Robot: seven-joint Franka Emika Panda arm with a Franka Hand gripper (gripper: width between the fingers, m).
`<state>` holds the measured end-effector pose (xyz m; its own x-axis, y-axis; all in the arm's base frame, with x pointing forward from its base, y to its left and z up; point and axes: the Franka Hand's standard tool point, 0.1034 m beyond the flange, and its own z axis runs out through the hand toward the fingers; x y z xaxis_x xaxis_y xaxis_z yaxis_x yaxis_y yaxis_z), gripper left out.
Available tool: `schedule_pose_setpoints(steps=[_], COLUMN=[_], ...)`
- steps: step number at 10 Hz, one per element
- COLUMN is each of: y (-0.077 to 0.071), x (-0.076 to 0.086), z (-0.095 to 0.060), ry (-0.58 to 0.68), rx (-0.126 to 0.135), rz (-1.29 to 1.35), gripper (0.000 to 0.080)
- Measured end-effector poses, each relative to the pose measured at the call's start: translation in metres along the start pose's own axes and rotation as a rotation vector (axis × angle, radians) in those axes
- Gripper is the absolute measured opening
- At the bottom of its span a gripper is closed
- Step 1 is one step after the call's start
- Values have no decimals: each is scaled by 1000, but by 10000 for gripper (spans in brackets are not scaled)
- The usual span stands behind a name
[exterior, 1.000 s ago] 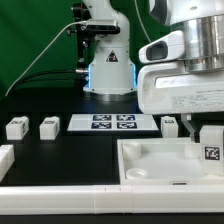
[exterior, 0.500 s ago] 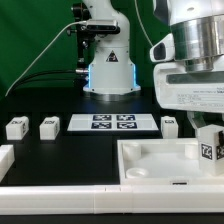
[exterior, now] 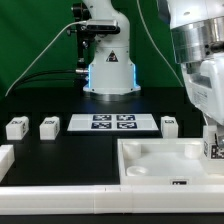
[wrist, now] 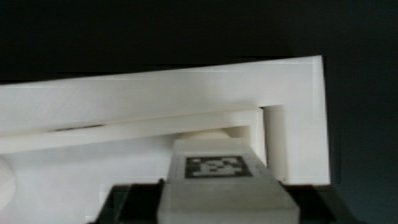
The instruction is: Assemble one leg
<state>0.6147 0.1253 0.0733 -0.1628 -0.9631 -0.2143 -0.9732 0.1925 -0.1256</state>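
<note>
Sitting just behind the long white rail nearest the camera in the exterior view, the large white square tray-like piece serves as the landmark for everything else. At its corner on the exterior view's right, the gripper hangs over the tray, and the held leg shows between its fingers at the frame edge, its tag facing the camera. From the wrist view the same leg stands upright between the two dark fingers, clamped on both sides, with its tagged face toward the lens and the tray's raised wall and corner pocket just beyond it. Whether the leg's lower end touches the tray floor cannot be told.

Off the tray's far edge, toward the exterior view's right, a second leg lies on the black table. Beyond the tray's far edge lies the marker board, flat on the table. Farther toward the exterior view's left of the tray, two more legs lie apart from each other. A white part shows at the frame's left edge, level with the tray. Behind the marker board rises the robot's base, against a green backdrop.
</note>
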Motion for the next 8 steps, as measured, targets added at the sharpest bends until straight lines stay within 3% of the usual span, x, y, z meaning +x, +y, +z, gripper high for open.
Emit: schedule_pose_setpoints(steps=[3, 5, 8], y=[2, 2, 2], x=[-1, -2, -1], z=[1, 2, 2], ry=[-6, -6, 1], rx=[-3, -4, -5], rz=[-17, -53, -485], gripper=[298, 608, 647])
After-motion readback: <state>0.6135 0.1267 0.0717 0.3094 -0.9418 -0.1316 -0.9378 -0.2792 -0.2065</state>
